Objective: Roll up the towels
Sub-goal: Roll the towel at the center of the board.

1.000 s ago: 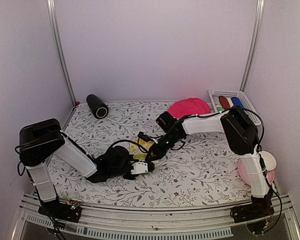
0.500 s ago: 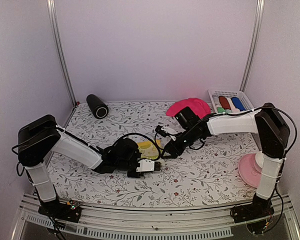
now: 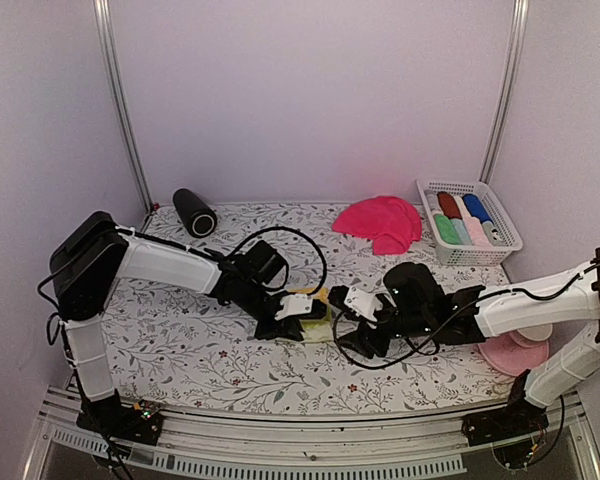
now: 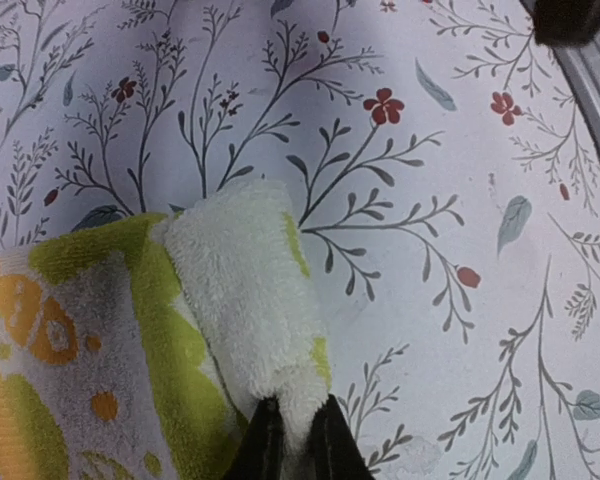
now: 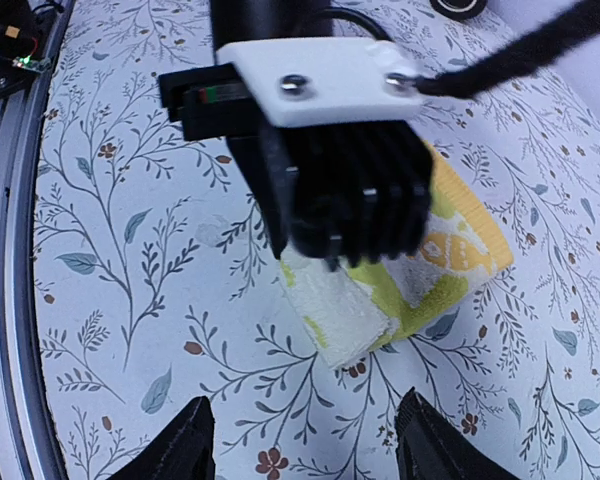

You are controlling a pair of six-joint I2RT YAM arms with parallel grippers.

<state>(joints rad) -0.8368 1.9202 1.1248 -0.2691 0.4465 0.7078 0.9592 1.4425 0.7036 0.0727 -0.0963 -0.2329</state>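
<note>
Since my left gripper [image 4: 298, 428] pinched shut on only the rolled tip of the yellow-green towel [image 4: 130, 330] and my right gripper [image 5: 305, 445] hung open, empty, the roll risked springing loose.

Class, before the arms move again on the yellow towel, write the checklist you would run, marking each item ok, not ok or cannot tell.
1. Left gripper shut on yellow towel at its rolled edge: ok.
2. Right gripper open, empty, apart from that towel: ok.
3. Roll finished: not ok, printed part lies flat.
4. Pink towel rolled: not ok, loose heap.
5. Room in basket: cannot tell.
</note>
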